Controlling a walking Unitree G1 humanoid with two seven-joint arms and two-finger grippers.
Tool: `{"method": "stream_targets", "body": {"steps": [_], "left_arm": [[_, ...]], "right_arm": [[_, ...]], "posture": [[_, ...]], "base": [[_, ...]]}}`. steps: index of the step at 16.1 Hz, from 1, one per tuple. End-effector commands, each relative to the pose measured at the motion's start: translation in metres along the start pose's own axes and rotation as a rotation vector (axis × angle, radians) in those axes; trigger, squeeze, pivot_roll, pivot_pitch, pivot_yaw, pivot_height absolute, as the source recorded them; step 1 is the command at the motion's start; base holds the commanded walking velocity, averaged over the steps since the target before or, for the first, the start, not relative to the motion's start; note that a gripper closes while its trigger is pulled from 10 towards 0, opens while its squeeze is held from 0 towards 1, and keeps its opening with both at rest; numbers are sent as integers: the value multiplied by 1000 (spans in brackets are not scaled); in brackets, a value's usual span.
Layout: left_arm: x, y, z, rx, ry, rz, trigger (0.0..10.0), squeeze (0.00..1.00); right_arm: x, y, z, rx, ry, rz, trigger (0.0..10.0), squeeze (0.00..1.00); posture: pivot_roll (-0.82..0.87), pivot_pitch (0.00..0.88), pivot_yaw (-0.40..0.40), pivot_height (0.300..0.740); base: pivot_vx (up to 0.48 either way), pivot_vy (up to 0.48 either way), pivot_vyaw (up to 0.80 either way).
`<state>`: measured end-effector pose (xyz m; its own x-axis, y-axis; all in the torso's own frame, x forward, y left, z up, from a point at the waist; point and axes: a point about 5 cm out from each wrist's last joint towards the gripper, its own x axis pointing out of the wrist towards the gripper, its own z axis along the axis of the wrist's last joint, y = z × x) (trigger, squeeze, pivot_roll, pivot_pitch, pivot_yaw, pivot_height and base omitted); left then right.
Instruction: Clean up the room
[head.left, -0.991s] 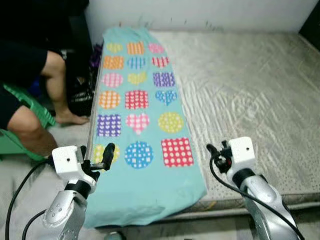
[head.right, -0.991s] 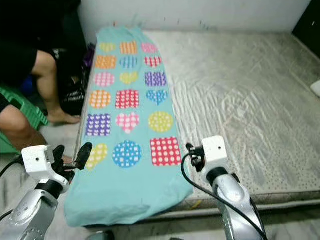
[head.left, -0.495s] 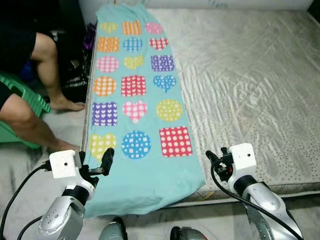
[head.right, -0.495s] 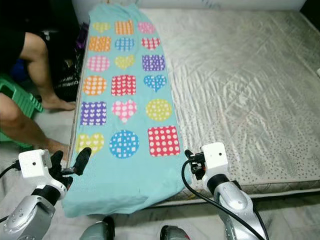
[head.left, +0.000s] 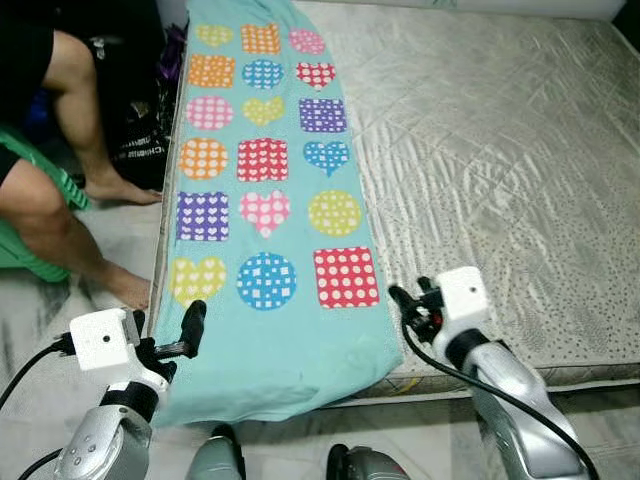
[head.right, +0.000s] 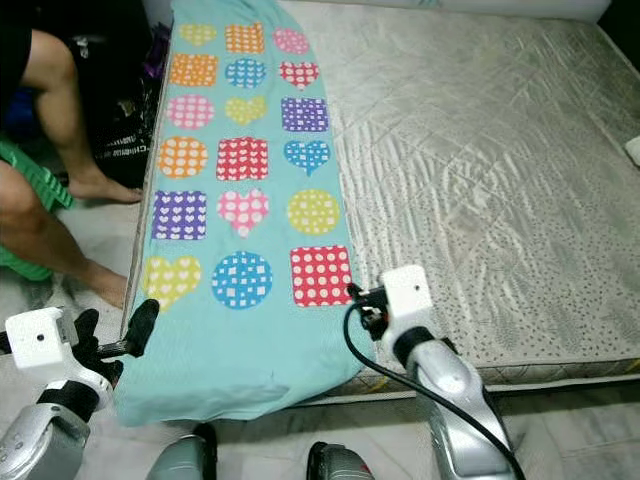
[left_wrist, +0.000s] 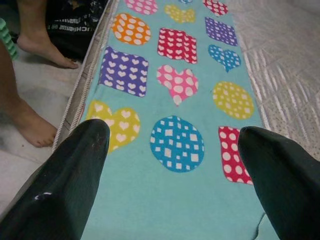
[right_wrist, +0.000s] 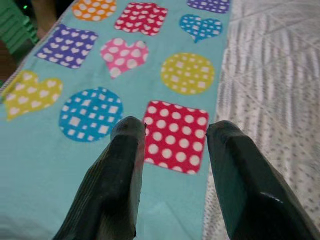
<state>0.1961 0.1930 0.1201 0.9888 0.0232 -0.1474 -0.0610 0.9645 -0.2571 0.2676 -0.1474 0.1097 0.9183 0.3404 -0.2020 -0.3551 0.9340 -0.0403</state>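
On mattress (head.left: 500, 140): one blanket (head.left: 265, 330).

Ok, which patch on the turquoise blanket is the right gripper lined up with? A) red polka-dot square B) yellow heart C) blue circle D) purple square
A: in the right wrist view the red polka-dot square lies between the right gripper's open fingers.

bare grey mattress (head.left: 500, 170) | teal patterned blanket (head.left: 265, 200) lying lengthwise along its left edge
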Motion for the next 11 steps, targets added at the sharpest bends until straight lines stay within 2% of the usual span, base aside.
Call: {"method": "stream_targets", "body": {"steps": [1, 7, 11], "left_arm": [[-3, 3, 1, 8, -4, 28, 10000, 0], [7, 0, 0, 7, -5, -2, 10000, 0], [11, -5, -2, -4, -1, -17, 10000, 0]], "right_arm": [[-2, -3, -7, -2, 25, -5, 10000, 0], [-4, -9, -7, -18, 16, -30, 10000, 0], [-6, -13, -7, -32, 15, -37, 10000, 0]], "posture": [[46, 242, -111, 740], [8, 238, -88, 736], [-7, 239, -85, 686]], "base": [[0, 0, 0], [0, 0, 0], [0, 0, 0]]}}
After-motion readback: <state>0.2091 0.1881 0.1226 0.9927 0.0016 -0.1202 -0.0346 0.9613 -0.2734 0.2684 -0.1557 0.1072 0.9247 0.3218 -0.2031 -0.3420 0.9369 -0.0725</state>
